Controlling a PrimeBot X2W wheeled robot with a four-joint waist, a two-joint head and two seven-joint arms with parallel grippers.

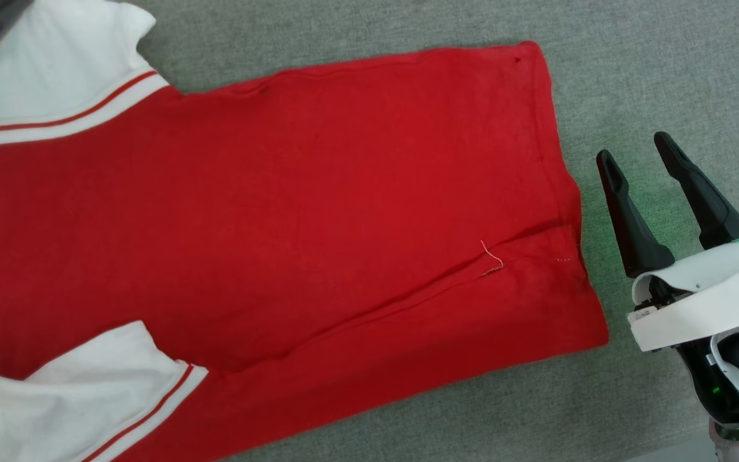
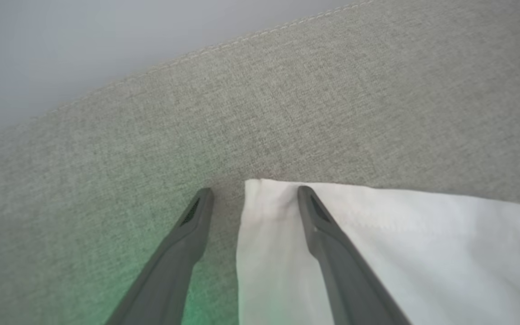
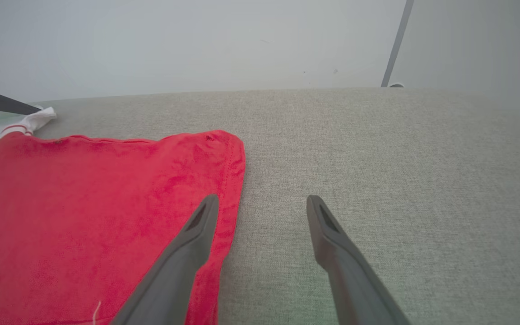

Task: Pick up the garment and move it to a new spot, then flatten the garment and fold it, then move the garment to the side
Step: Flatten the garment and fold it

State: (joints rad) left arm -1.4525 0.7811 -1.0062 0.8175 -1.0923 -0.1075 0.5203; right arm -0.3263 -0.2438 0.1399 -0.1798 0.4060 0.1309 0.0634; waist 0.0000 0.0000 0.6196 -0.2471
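Red knitted cloth is covering most of the head view. The garment is lying spread out on the grey upholstered surface, with its hem pointing to 3 o'clock. Its white sleeves are lying one at 10 o'clock and one at 8 o'clock. A long crease is running from the hem toward 8 o'clock, with a loose thread on it, so to me the flattening is not looking quite finished.

I am judging the garment to be light, soft and limp. It will probably be sagging and folding on itself when lifted, and it is neither fragile nor slippery. The hem corners and the sleeve ends are looking like the best places to pinch it.

The right gripper is standing wide open and holding nothing, just beside the hem at 3 o'clock. The left gripper is also spread apart. One of its fingers is passing over the sleeve corner and the other over the bare surface, with nothing pinched. Whether they are touching down, I cannot tell.

The head view is giving the whole layout and the crease. The right wrist view is adding the far hem corner at 11 o'clock and a pale wall behind. The left wrist view is showing a stitched seam of the surface.
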